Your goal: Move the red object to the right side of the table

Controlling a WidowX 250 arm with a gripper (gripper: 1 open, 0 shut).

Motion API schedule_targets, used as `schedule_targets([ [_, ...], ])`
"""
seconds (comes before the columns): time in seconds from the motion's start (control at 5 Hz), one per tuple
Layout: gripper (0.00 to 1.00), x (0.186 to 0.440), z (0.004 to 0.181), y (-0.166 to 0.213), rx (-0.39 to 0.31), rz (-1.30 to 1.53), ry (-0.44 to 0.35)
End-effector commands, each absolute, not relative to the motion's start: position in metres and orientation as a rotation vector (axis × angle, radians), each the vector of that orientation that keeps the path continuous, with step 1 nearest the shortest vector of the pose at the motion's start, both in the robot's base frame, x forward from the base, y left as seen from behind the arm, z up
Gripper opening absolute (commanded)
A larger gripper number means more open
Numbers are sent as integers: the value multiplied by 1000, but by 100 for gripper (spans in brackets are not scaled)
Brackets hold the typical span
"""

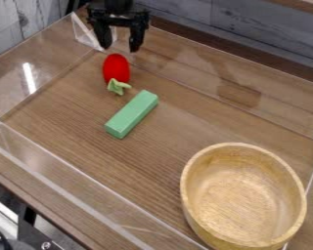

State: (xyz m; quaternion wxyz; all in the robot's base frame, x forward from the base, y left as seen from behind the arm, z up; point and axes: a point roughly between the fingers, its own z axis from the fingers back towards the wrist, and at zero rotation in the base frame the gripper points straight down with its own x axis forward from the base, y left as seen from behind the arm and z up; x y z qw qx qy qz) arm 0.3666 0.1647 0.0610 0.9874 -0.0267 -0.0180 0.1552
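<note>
Where acrylic walls rise, wood-grain table (211, 117).

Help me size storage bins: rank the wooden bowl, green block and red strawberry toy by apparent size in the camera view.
1. wooden bowl, though it is nearest the camera
2. green block
3. red strawberry toy

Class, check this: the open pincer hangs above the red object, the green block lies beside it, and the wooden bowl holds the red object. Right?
Not quite. The camera view shows the wooden bowl empty; the red object lies on the table. The rest stands: open pincer above, green block beside it.
</note>
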Motion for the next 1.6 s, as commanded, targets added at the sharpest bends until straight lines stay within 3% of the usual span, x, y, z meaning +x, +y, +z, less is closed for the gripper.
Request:
schedule_targets([
  [0.0, 100, 369, 70, 172, -22, 334, -78],
  [0.4, 100, 369, 51, 172, -3, 339, -57],
  [0.6, 0, 370, 48, 171, -3, 343, -54],
  [0.8, 0, 369, 54, 169, -14, 348, -53],
  [1.4, 0, 368, 112, 153, -96, 345, -101],
])
